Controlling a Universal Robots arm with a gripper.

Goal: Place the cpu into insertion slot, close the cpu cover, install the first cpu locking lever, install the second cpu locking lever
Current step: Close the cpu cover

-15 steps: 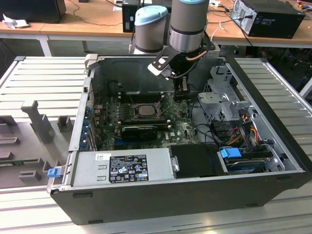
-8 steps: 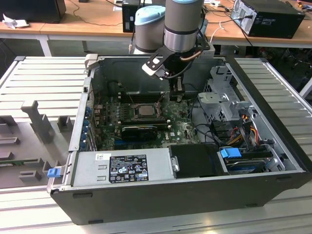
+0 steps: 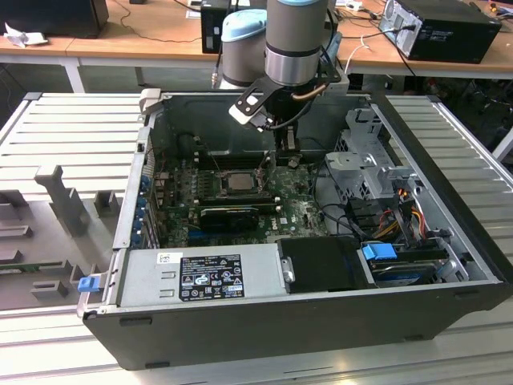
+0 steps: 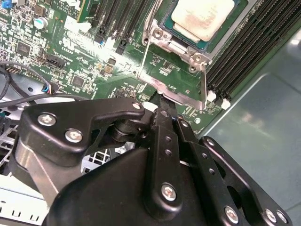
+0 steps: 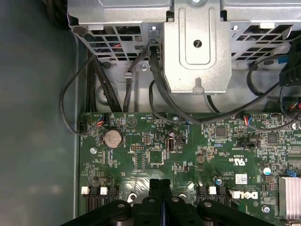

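Black-fingered, hanging with the gripper (image 4: 159,101) pinched together just beside the socket's (image 4: 181,94) corner near the motherboard's (image 5: 188,155) edge, with the chip (image 4: 202,16) lying inside under a seemingly lowered cover (image 4: 155,35); likely tackling the first lever (image 4: 145,61), calling for fine aim at thin wire.

- Even room light fills the exterior view, with soft shadow pooling inside the computer case (image 3: 321,321).
- Glare whitens the cpu (image 4: 202,16) in the second wrist view.
- The drive cage (image 5: 197,47) gleams in the first wrist view.
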